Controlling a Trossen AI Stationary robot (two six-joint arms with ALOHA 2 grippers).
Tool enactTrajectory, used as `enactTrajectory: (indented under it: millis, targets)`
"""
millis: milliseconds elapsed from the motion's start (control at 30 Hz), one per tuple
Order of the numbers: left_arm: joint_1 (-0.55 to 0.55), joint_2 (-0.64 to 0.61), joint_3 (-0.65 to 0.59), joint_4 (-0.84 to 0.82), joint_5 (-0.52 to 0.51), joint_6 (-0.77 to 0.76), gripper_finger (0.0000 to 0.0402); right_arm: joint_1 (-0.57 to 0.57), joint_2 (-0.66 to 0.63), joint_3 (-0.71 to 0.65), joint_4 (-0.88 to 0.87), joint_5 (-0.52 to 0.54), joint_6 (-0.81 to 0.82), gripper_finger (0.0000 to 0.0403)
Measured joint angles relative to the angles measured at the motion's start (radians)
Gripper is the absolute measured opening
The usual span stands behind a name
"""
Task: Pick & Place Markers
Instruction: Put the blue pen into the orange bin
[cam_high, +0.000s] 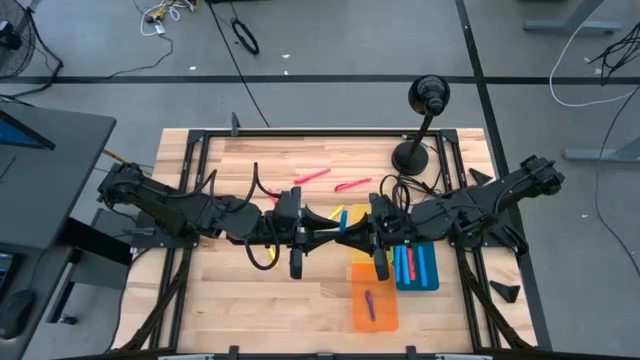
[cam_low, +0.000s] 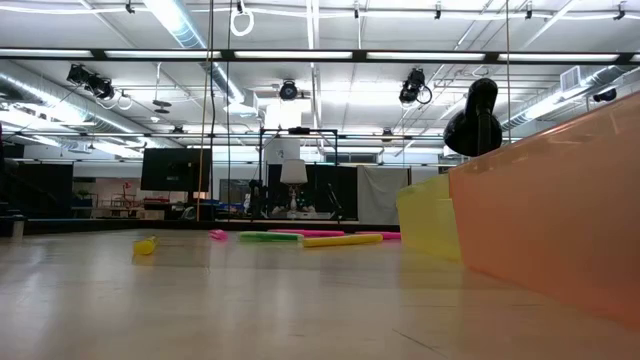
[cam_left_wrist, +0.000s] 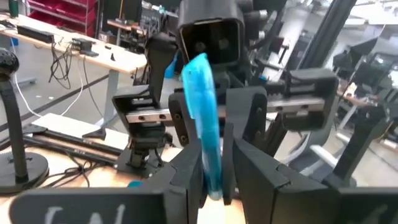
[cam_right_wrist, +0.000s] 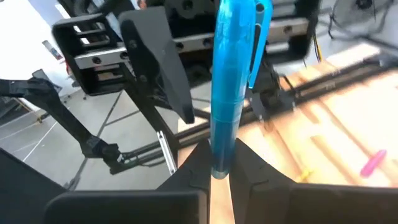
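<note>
**Right gripper on one blue marker above mid-table**

The two arms reach in from opposite sides and meet nose to nose over the middle of the table (cam_high: 200, 300). The left gripper (cam_high: 322, 226) and the right gripper (cam_high: 352, 226) face each other with the blue marker (cam_high: 341, 220) between them. In the left wrist view the left gripper (cam_left_wrist: 212, 180) has its fingers part open around the lower end of the blue marker (cam_left_wrist: 205, 106), which stands up toward the other arm's wrist. In the right wrist view the right gripper (cam_right_wrist: 219, 171) pinches the same blue marker (cam_right_wrist: 227, 87) at one end, fingers nearly together around it.

On the table, two pink markers (cam_high: 312, 176) lie toward the far edge, just left of the black desk lamp (cam_high: 420, 130). Beneath the right gripper sits the yellow tray (cam_high: 358, 250); the blue tray (cam_high: 428, 272), with red and blue markers inside, lies beside it toward the right edge, and the orange tray (cam_high: 385, 310), holding a purple marker (cam_high: 370, 305), lies toward the near edge.

The low view shows pink, green and yellow markers (cam_low: 340, 239) lying flat on the wood far off, a small yellow piece (cam_low: 146, 245) apart to their left, and the orange tray (cam_low: 560, 230) close by.
</note>
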Motion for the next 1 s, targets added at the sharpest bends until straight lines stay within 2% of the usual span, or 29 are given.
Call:
enactTrajectory:
  millis: [233, 567, 733, 1000]
  targets:
    - [0.0, -0.013, 0.0, -0.108, 0.003, -0.02, 0.0096, 0.027, -0.012, 0.0, -0.155, 0.003, 0.214, 0.0021]
    - [0.0, -0.017, 0.001, -0.185, 0.003, -0.056, 0.0096, 0.106, -0.012, -0.001, -0.38, -0.012, 0.618, 0.0021]
    - [0.001, -0.017, 0.001, -0.233, 0.002, -0.081, 0.0096, 0.144, -0.012, -0.001, -0.451, -0.067, 0.831, 0.0021]
    - [0.001, -0.016, 0.001, -0.265, 0.01, -0.081, 0.0096, 0.197, -0.012, -0.001, -0.57, -0.134, 1.068, 0.0021]
